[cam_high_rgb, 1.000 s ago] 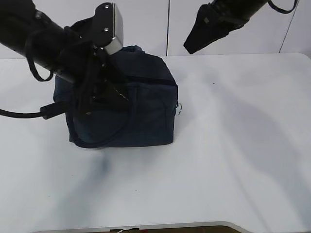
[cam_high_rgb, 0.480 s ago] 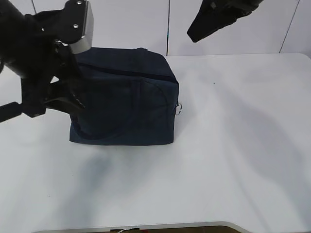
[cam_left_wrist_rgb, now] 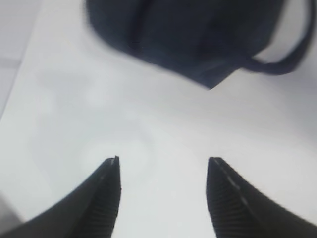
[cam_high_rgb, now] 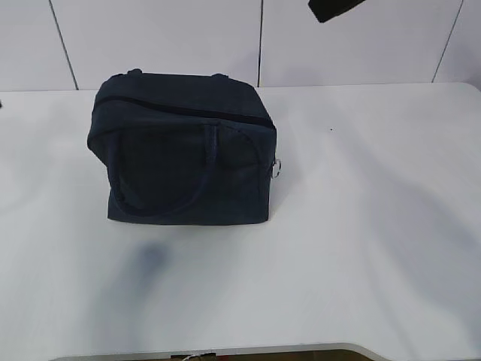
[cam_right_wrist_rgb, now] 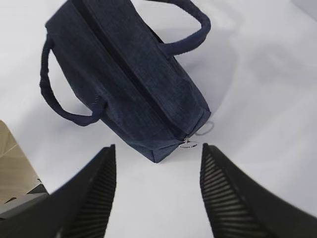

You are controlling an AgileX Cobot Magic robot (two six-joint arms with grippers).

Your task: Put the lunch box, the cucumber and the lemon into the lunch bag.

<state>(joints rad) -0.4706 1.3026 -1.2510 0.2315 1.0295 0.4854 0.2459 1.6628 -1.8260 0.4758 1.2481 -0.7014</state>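
The lunch bag (cam_high_rgb: 188, 158) stands on the white table, dark navy and boxy, its top zipper closed. The silver ring pull (cam_high_rgb: 276, 168) hangs at its right end and one loop handle (cam_high_rgb: 176, 201) droops down the front. My left gripper (cam_left_wrist_rgb: 163, 161) is open over bare table, with the lunch bag (cam_left_wrist_rgb: 198, 34) blurred ahead of it. My right gripper (cam_right_wrist_rgb: 157, 147) is open and high above the table, away from the lunch bag (cam_right_wrist_rgb: 129, 79). The lunch box, the cucumber and the lemon show in no view.
White table (cam_high_rgb: 361, 226) spreads to the right and in front of the bag, its front edge (cam_high_rgb: 225, 352) near the bottom. Wall panels stand behind. A beige surface (cam_right_wrist_rgb: 15, 163) shows beyond the table in the right wrist view.
My left arm has pulled away from the bag to the left and left the exterior view. My right arm has risen to the top edge. The bag stays put.
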